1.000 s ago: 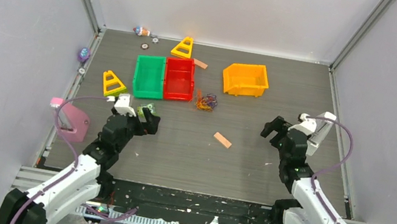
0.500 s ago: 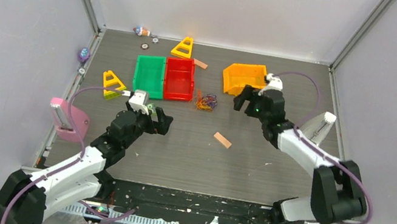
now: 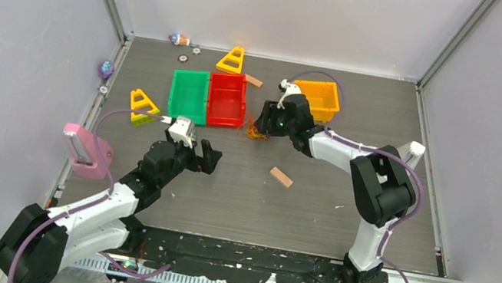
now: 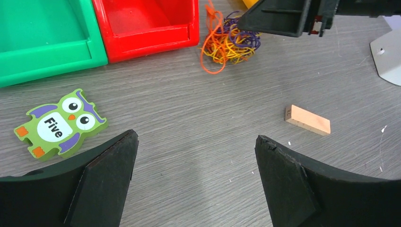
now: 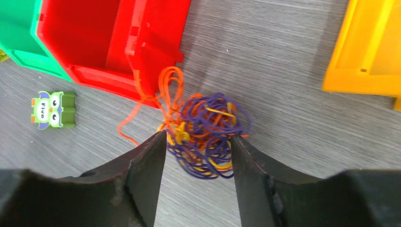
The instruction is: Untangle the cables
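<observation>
Just right of the red bin [image 3: 226, 100], mid-frame in the top view, the cables [image 3: 259, 129] sit in one orange, yellow and purple clump. The right gripper [image 5: 198, 142] straddles it, fingers spread, not squeezing. The left gripper [image 4: 195, 142] hangs wide apart at lower left, holding nothing.

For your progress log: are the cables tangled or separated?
Tangled: the cables form one orange, yellow and purple clump, strands looping through each other.
</observation>
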You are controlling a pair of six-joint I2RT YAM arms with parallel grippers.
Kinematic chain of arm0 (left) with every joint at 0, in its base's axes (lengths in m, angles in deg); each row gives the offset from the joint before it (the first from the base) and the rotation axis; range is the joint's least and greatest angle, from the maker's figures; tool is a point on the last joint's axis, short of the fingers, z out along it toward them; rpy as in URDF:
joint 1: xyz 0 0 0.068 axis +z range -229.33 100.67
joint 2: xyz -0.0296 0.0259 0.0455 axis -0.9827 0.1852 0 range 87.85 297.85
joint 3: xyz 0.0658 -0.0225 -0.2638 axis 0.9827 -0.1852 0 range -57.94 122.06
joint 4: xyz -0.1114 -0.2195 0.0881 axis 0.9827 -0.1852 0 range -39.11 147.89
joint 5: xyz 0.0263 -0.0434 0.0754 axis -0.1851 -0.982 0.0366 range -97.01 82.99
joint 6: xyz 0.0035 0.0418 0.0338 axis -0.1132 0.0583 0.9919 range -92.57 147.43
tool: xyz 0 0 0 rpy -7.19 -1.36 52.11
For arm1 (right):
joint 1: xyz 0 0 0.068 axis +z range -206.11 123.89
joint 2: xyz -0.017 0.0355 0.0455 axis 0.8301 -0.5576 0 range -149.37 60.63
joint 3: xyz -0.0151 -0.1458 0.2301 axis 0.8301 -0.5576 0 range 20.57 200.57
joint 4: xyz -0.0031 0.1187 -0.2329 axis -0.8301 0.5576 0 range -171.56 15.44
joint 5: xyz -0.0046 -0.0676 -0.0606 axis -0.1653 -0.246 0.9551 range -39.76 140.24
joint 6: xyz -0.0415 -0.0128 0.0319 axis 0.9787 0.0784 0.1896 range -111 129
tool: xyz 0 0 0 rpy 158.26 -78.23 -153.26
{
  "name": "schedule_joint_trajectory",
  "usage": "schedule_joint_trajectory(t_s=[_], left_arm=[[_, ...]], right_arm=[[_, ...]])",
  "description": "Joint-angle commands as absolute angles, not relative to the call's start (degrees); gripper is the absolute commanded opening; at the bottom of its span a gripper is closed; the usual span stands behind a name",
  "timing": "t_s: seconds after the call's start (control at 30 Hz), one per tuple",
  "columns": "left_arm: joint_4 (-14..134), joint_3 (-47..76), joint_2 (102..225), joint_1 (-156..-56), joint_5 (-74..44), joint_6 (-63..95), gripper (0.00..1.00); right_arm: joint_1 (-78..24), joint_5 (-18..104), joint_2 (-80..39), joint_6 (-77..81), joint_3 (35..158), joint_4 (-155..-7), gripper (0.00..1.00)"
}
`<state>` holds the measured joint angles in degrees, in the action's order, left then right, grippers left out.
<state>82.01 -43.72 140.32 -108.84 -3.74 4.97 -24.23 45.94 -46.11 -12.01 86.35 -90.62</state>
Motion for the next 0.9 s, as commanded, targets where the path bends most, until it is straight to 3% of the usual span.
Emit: schedule_joint_trajectory(t_s=[0.0,0.03,0.1,0.13,0.47,0.77,0.8,0.87], left_arm=[[85.8,-42.3,140.9,-109.0,-4.9,6.0,0.94],[85.7,-42.3,140.9,-109.0,-5.0,6.0,0.94],[85.7,-42.2,141.1,-109.0,-5.2,6.2,0.94],[85.7,-42.0,141.5,-109.0,-5.4,6.3,0.94],[84.6,-35.6,150.7,-109.1,-12.5,4.1,0.93],[83.6,-25.1,166.3,-112.2,-17.0,3.8,0.92],[83.8,-24.3,167.9,-112.3,-17.3,3.5,0.92],[84.2,-22.6,170.6,-112.4,-17.8,2.9,0.91]], right_arm=[[-24.4,44.3,-48.0,-12.6,89.9,-90.2,0.50],[-24.4,43.8,-47.8,-12.3,89.5,-90.3,0.34],[-24.4,42.8,-45.8,-11.3,87.5,-91.4,0.13],[-24.4,41.8,-43.8,-10.6,85.4,-92.0,0.07],[-24.4,33.3,-28.6,-9.1,68.2,-98.2,0.05],[-24.4,33.4,-29.3,-11.2,59.4,-111.8,0.06],[-24.4,33.9,-29.1,-11.2,59.4,-111.1,0.07],[-24.4,38.0,-28.2,-11.2,59.2,-109.8,0.20]])
